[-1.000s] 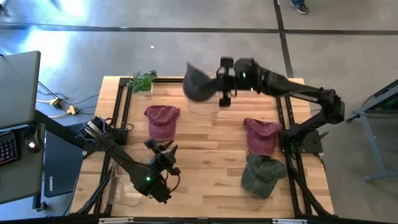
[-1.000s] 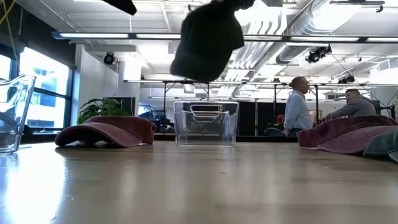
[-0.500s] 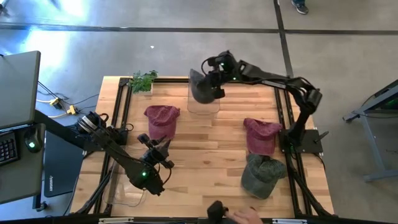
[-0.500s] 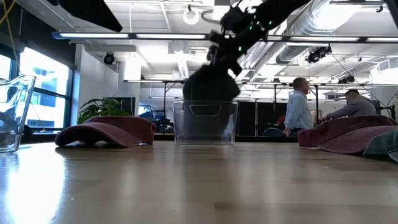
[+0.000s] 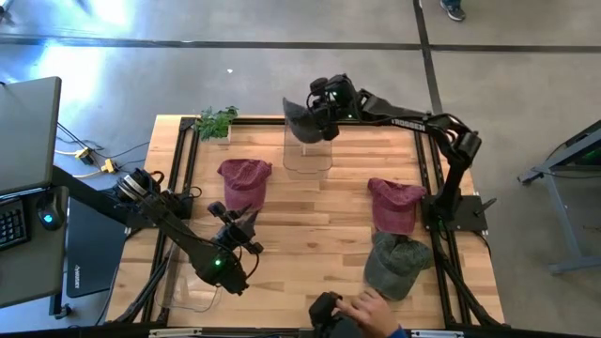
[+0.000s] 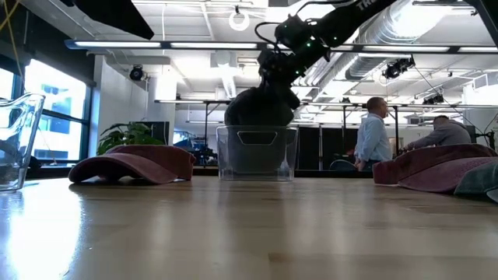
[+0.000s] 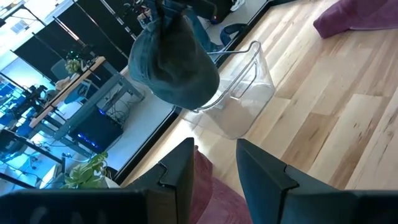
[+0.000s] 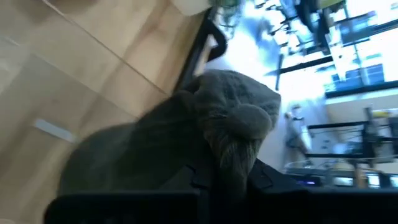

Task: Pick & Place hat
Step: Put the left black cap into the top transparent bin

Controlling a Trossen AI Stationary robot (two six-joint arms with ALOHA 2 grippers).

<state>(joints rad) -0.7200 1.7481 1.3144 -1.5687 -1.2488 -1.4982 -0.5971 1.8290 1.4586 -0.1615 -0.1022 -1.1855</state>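
A dark grey cap (image 5: 300, 120) hangs from my right gripper (image 5: 326, 105) over the clear plastic bin (image 5: 307, 155) at the table's far middle. In the low view the cap (image 6: 261, 110) has its lower part at the bin's rim (image 6: 257, 129). The right gripper is shut on the cap. My left gripper (image 5: 239, 225) waits near the table's near-left side, open and touching nothing. The left wrist view shows its two fingers apart (image 7: 214, 177), pointing toward the bin (image 7: 239, 93). My right gripper pinches a bunched fold of the cap's cloth (image 8: 233, 146) between its two fingers, with several layers gathered. The fingers come from above, slanting in from the table's right. The cap hangs below them, its lower part (image 6: 258, 123) at the bin's open top.
A maroon cap (image 5: 244, 183) lies left of centre and another maroon cap (image 5: 394, 205) on the right, with a green cap (image 5: 396, 265) nearer. A small plant (image 5: 216, 122) stands at the far left. A clear pitcher (image 6: 15, 140) stands near-left. A person's hand (image 5: 362, 308) is at the near edge.
My right gripper has come down with the cap, from well above the bin until the cap's lower part reached the bin's rim. My left arm drew back a little toward the table's left. A person's hand has come in at the near edge.
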